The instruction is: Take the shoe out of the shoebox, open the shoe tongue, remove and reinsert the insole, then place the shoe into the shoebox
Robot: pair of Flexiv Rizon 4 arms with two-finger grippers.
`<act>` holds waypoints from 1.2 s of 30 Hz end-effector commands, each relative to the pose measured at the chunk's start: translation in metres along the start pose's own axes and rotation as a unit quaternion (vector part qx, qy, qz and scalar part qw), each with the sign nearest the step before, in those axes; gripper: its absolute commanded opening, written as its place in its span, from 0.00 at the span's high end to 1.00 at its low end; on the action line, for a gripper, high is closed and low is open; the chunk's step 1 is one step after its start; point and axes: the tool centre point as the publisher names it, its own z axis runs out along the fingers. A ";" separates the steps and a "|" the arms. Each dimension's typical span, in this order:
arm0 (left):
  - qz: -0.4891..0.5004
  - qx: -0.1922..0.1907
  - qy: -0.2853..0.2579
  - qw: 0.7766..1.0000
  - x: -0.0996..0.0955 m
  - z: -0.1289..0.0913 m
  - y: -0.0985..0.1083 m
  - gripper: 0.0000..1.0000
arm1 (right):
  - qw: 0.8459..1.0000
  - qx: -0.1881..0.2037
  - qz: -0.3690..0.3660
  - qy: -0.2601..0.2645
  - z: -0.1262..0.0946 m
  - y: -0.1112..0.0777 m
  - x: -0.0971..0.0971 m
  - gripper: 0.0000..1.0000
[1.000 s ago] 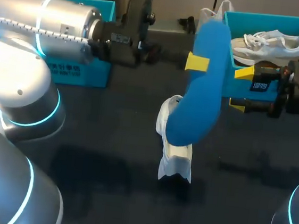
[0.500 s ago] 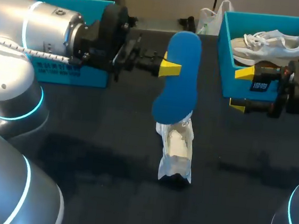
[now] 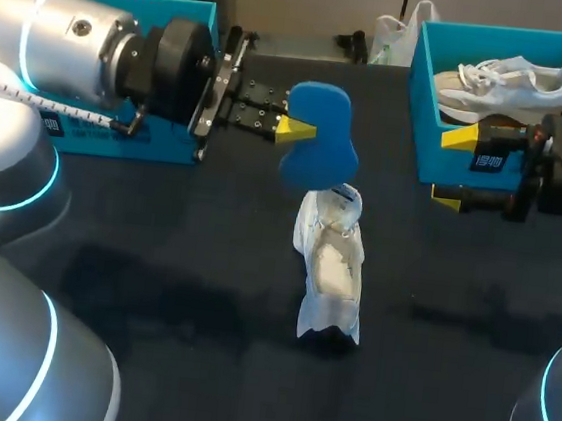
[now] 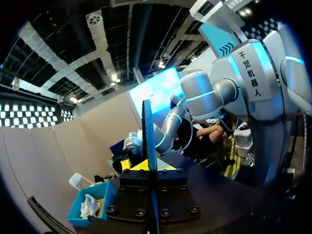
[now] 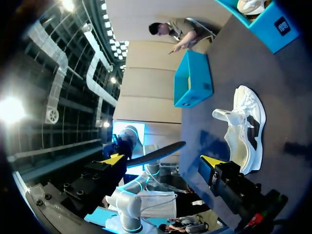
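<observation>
Left gripper (image 3: 292,126) clamped on the blue insole (image 3: 318,144), held over one end of the white shoe (image 3: 330,266) standing unheld on the table (image 3: 202,293). Right gripper (image 3: 453,168) open, idle beside the shoebox (image 3: 424,95). Risk: the unsteadied shoe tips or slides during reinsertion, and the insole buckles against the collar

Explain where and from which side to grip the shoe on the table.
Probably across the sidewalls of the shoe at mid-length, from the right: it stands upright, opening up, and the insole in the left gripper hangs over its far end.
</observation>
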 end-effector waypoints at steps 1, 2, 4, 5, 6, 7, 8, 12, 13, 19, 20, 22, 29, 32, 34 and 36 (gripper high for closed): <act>0.246 -0.021 0.015 0.969 -0.001 -0.001 0.000 1.00 | 1.000 0.001 0.000 -0.001 0.001 0.001 -0.001 0.00; 0.246 -0.021 0.015 0.969 -0.001 -0.001 0.000 1.00 | 1.000 0.001 0.000 -0.001 0.001 0.001 -0.001 0.00; 0.246 -0.021 0.015 0.969 -0.001 -0.001 0.000 1.00 | 1.000 0.001 0.000 -0.001 0.001 0.001 -0.001 0.00; 0.246 -0.021 0.015 0.969 -0.001 -0.001 0.000 1.00 | 1.000 0.001 0.000 -0.001 0.001 0.001 -0.001 0.00; 0.246 -0.021 0.015 0.969 -0.001 -0.001 0.000 1.00 | 1.000 0.001 0.000 -0.001 0.001 0.001 -0.001 0.00; 0.246 -0.021 0.015 0.969 -0.001 -0.001 0.000 1.00 | 1.000 0.001 0.000 -0.001 0.001 0.001 -0.001 0.00; 0.260 -0.018 0.009 0.965 0.000 0.000 0.004 1.00 | 1.000 0.001 0.000 -0.001 0.001 0.001 -0.001 0.00; 0.344 -0.017 -0.013 0.939 0.004 0.001 0.021 1.00 | 1.000 0.001 0.000 -0.001 0.001 0.001 -0.001 0.00; 0.376 -0.010 -0.019 0.926 0.005 0.001 0.025 1.00 | 1.000 0.001 0.000 -0.001 0.001 0.001 -0.001 0.00; 0.506 0.015 -0.053 0.861 0.011 0.003 0.044 1.00 | 1.000 0.001 0.000 -0.001 0.001 0.001 -0.001 0.00; 0.545 0.018 -0.051 0.837 0.011 0.003 0.048 1.00 | 1.000 0.001 0.000 -0.001 0.001 0.001 -0.001 0.00; 0.577 0.008 -0.061 0.815 0.010 0.004 0.055 1.00 | 1.000 0.001 0.000 -0.001 0.001 0.001 -0.001 0.00; 0.639 -0.023 -0.088 0.764 0.005 0.006 0.074 1.00 | 1.000 0.007 0.007 0.002 0.012 0.004 0.004 0.00; 0.646 -0.033 -0.093 0.757 0.004 0.008 0.077 1.00 | 1.000 0.017 0.026 0.005 0.021 0.006 0.002 0.00; 0.653 -0.036 -0.093 0.751 0.003 0.009 0.080 1.00 | 0.999 0.021 0.028 0.007 0.026 0.006 0.002 0.00; 0.653 -0.048 -0.094 0.750 0.001 0.010 0.083 1.00 | 0.999 0.024 0.023 0.014 0.032 0.007 0.003 0.00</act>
